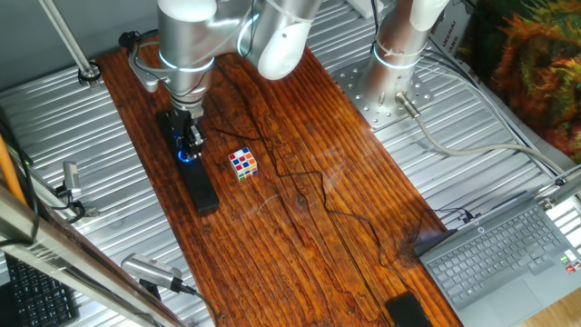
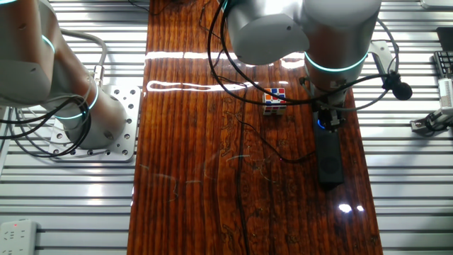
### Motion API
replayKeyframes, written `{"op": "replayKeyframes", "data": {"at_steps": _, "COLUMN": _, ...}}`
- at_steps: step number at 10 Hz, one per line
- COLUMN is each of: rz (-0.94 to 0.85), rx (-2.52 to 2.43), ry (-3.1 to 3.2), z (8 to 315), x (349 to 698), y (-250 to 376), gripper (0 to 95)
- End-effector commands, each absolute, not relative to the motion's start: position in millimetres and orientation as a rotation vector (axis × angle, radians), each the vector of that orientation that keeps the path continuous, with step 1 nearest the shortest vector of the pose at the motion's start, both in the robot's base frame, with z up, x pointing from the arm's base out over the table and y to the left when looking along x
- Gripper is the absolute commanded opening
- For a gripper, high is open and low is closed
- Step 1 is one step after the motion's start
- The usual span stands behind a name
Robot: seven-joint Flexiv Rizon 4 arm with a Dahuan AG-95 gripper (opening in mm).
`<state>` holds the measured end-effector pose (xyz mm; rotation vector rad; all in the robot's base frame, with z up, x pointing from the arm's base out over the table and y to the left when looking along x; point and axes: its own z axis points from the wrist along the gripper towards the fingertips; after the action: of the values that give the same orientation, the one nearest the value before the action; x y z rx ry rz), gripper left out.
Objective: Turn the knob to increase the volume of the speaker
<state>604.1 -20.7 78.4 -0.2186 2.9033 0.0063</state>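
Reaching straight down from a silver robot arm, the black two-finger pincer (image 1: 190,138) sits over the middle of a long, narrow, matte black bar-shaped speaker (image 1: 201,187) that lies flat on the dark reddish wooden desk (image 1: 300,227). Directly beneath the pincer's tips glows the small round black knob ringed in blue light (image 1: 186,154), near the middle of the bar. The fingers appear close around the knob, but the arm hides them too much to tell whether they grip it or how wide they stand. The rest of the speaker stretches away from the pincer in both directions in one fixed view. Just beside the pincer, apart from the speaker, rests a small multicoloured puzzle cube (image 1: 242,163). Thin black cables (image 1: 309,182) trail across the wood past the cube. Well away from the pincer, a grey open laptop (image 1: 508,259) sits off the far corner of the desk.
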Motion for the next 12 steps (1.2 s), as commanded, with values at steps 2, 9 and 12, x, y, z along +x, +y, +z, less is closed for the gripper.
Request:
{"op": "replayKeyframes", "data": {"at_steps": 2, "rz": 0.010, "rx": -0.220, "ry": 2.905, "z": 78.4, "x": 603.8, "y": -20.6, "gripper": 38.0}}
{"op": "replayKeyframes", "data": {"at_steps": 9, "rz": 0.004, "rx": -0.241, "ry": 2.909, "z": 78.1, "x": 603.5, "y": -20.7, "gripper": 38.0}}
{"op": "replayKeyframes", "data": {"at_steps": 12, "rz": 0.002, "rx": -0.254, "ry": 2.904, "z": 77.8, "x": 603.2, "y": -20.9, "gripper": 38.0}}
